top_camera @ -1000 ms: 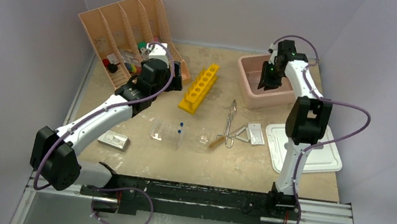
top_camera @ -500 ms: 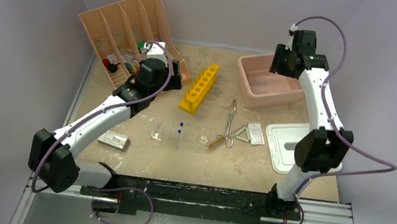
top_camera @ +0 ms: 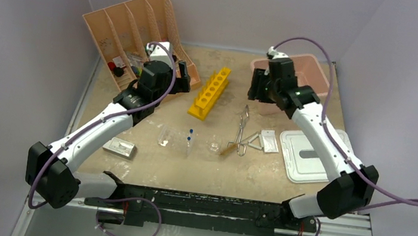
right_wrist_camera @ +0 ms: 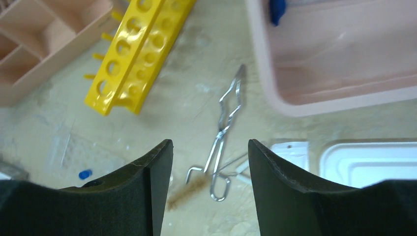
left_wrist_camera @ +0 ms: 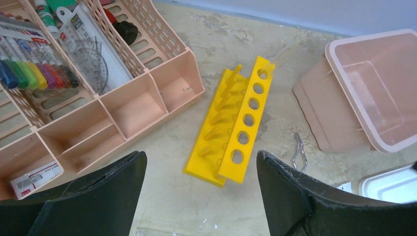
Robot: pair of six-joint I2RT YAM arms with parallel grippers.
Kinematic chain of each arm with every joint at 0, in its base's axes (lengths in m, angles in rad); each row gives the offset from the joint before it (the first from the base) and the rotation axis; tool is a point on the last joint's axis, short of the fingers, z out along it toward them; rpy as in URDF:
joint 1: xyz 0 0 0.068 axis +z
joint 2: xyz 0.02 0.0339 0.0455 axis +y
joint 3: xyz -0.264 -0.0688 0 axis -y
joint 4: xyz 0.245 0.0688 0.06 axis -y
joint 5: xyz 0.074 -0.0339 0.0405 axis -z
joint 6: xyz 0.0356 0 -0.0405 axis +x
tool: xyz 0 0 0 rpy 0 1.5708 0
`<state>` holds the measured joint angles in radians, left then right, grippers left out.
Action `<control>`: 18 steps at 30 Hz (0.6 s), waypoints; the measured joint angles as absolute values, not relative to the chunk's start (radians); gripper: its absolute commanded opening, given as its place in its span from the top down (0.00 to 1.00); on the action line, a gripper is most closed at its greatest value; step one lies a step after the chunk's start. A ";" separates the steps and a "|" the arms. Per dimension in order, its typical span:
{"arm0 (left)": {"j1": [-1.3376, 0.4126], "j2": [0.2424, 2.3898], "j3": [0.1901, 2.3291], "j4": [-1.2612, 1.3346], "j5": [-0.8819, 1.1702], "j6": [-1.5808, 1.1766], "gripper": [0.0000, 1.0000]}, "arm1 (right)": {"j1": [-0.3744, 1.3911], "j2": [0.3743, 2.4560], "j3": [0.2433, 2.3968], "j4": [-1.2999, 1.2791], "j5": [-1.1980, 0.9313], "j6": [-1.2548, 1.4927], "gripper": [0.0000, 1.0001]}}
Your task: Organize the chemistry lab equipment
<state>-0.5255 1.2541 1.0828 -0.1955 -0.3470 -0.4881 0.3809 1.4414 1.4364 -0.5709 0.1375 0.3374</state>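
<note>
- small white-and-grey box (top_camera: pixel 119 146) lies toward the table's near left corner, well apart from both grippers.
- my left gripper (left_wrist_camera: pixel 200 160) hovers, fingers spread wide and empty, above the yellow rack (left_wrist_camera: pixel 235 129) beside the peach organizer (left_wrist_camera: pixel 133 108).
- blue-tipped pipettes (top_camera: pixel 189 134) rest mid-table.
- metal tongs (right_wrist_camera: pixel 223 129) lie flat under my right gripper (right_wrist_camera: pixel 210 145), its fingers parted on nothing, near the pink tub (right_wrist_camera: pixel 334 59).

I count one yellow rack (top_camera: pixel 210 92), one peach organizer (top_camera: pixel 123 23), one pink tub (left_wrist_camera: pixel 378 98), one white lid (top_camera: pixel 300 165), one pair of tongs (top_camera: pixel 242 128) and two blue-tipped pipettes (top_camera: pixel 190 131).
</note>
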 measured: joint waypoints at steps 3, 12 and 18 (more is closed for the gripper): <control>-0.525 1.253 1.083 -0.196 -0.344 -0.495 0.19 | 0.471 1.462 1.402 -0.561 0.148 0.378 0.40; -0.525 1.246 1.082 -0.202 -0.347 -0.540 0.19 | 0.577 1.636 1.313 -0.533 0.243 0.576 0.43; -0.525 1.245 1.072 -0.205 -0.349 -0.559 0.19 | 0.589 1.729 1.286 -0.540 0.313 0.720 0.43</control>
<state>-0.5255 1.2453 1.0721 -0.2050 -0.3492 -0.5587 0.5892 1.7294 1.2861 -0.5400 0.3126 0.7200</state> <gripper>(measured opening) 0.815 0.569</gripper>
